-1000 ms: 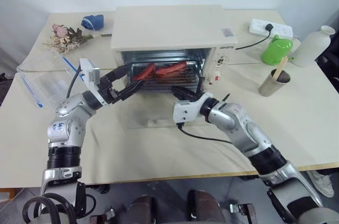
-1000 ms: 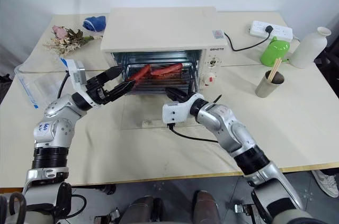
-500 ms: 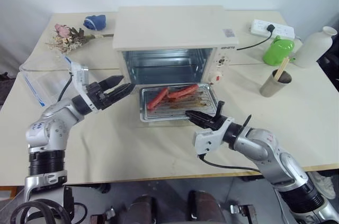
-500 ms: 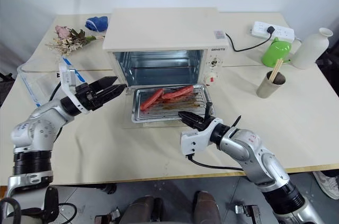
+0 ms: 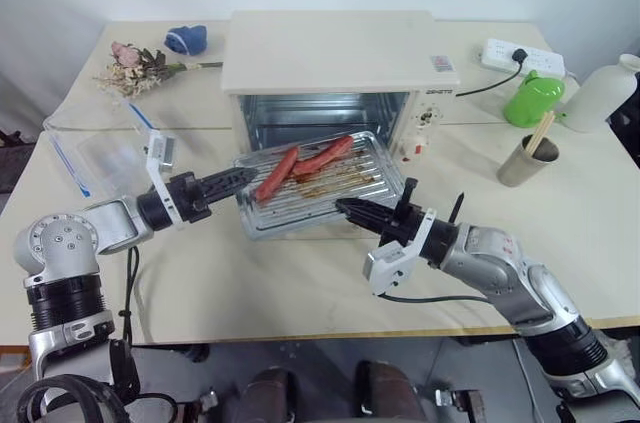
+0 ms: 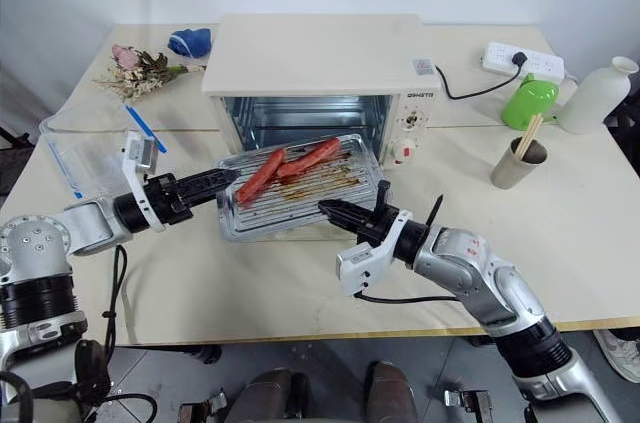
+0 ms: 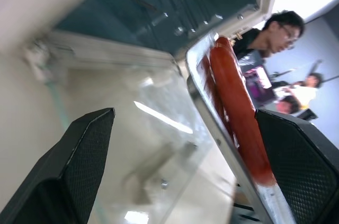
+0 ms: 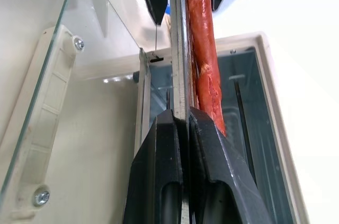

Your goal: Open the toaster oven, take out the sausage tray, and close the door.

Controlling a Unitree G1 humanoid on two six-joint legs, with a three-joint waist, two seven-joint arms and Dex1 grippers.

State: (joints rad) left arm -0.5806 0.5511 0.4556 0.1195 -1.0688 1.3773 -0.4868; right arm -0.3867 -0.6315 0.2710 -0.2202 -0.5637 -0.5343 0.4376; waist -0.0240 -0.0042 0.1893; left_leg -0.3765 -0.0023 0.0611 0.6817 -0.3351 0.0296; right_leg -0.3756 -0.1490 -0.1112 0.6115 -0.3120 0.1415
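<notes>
The cream-white toaster oven [image 5: 330,48] stands open at the table's back, its metal inside bare. Its glass door [image 8: 42,128] lies folded down flat in front. The silvery ribbed sausage tray [image 5: 290,215] hangs tilted above the door, carrying two red sausages [image 5: 275,173]. My right gripper [image 5: 345,208] is shut on the tray's near rim; the right wrist view has the thin rim pinched between the fingers [image 8: 159,171]. At the tray's left edge my left gripper [image 5: 232,180] is open, its pads [image 7: 85,150] wide apart with the rim running between them.
A clear plastic box with blue clips [image 5: 95,148] sits at the left. Dried flowers [image 5: 135,61] and a blue object [image 5: 187,39] lie at back left. A power strip [image 5: 520,58], green container [image 5: 535,100], chopstick cup [image 5: 525,158] and white bottle [image 5: 610,93] stand at the right.
The tray came out of the oven onto the door, then rose tilted toward me in the right gripper. The left gripper rolled and drew back along the tray's left edge.
</notes>
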